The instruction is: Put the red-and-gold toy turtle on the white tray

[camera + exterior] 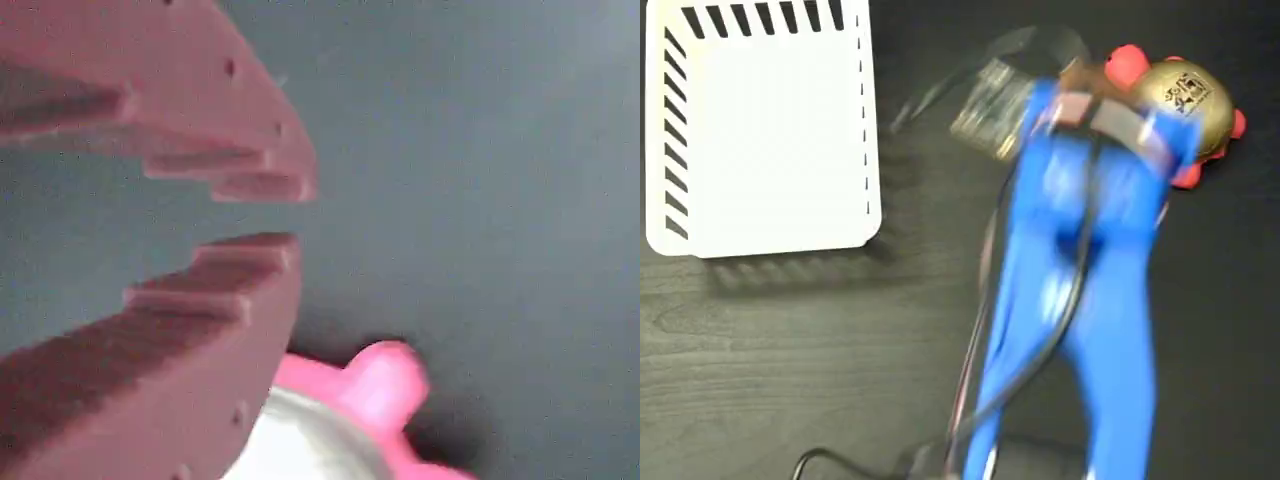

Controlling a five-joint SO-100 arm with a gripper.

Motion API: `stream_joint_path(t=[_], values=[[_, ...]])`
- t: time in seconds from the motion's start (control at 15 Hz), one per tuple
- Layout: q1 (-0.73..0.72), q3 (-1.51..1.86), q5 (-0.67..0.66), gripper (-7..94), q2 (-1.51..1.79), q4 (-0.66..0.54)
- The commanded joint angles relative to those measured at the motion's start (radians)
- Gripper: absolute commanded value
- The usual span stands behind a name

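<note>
The red-and-gold toy turtle (1185, 97) lies on the dark table at the top right of the fixed view, gold shell up with its black logo showing. The blurred blue arm reaches up to it, and its head end covers the turtle's left side. In the wrist view my gripper (295, 212) is slightly open, with only bare table in the narrow gap between the toothed fingers (200, 310). The turtle (380, 380) sits just beside the lower finger, outside the gap. The white tray (770, 130) lies flat at the top left, with nothing on it.
The table is dark wood grain (790, 360). Black cables (1040, 340) run along the arm down to its base (1030, 460) at the bottom edge. A small circuit board (990, 105) rides on the wrist, between tray and turtle.
</note>
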Motion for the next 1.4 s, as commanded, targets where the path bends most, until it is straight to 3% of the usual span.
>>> stream_joint_path(t=[0.0, 0.27, 0.33, 0.47, 0.53, 0.8, 1.0, 1.33], values=[[0.061, -0.279, 0.018, 0, -0.091, 0.086], [0.127, -0.494, 0.029, 0, -0.244, 0.149], [0.138, -0.534, 0.031, 8, -0.273, 0.169], [0.150, -0.630, 0.028, 40, -0.337, 0.229], [0.150, -0.678, 0.017, 48, -0.374, 0.256], [0.150, -0.818, -0.009, 63, -0.534, 0.305], [0.147, -0.911, -0.009, 70, -0.647, 0.321], [0.167, -1.002, 0.014, 70, -0.741, 0.325]])
